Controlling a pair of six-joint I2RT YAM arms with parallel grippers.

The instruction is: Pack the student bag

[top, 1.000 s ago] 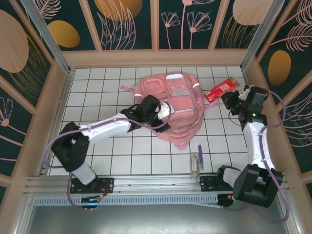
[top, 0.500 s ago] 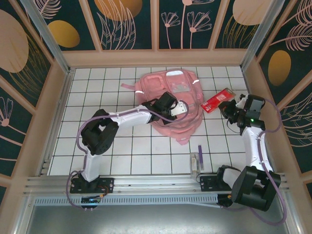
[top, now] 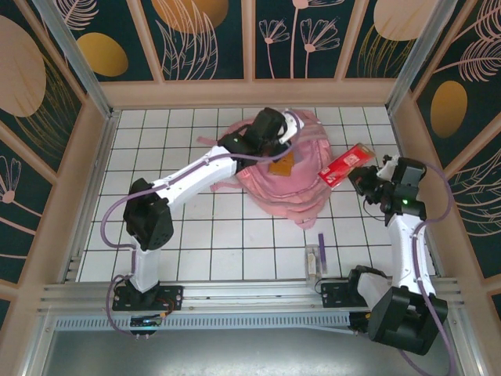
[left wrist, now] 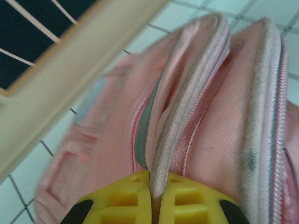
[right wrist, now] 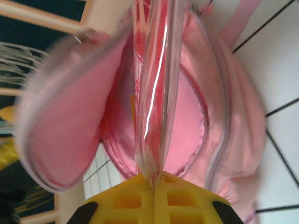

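Note:
The pink student bag (top: 270,192) lies mid-table, its top edge pulled up toward the far wall. My left gripper (top: 288,124) is at that far edge. In the left wrist view its yellow jaws (left wrist: 155,186) are shut on the bag's zippered edge (left wrist: 187,107). My right gripper (top: 364,178) hangs just right of the bag, shut on a flat red packet in clear plastic (top: 343,166). In the right wrist view the packet (right wrist: 154,70) stands edge-on from the jaws (right wrist: 154,179), pointing at the bag's open pink inside (right wrist: 70,126).
A purple pen (top: 321,241) and a small clear item (top: 313,260) lie near the front edge, right of centre. Wooden walls (top: 250,92) close in the white tiled table on three sides. Open tiles stretch to the left of the bag.
My left gripper has shut on the bag's edge and swung toward the far wall, lifting that edge and opening the bag. The right gripper with the packet has shifted slightly lower and nearer the bag.

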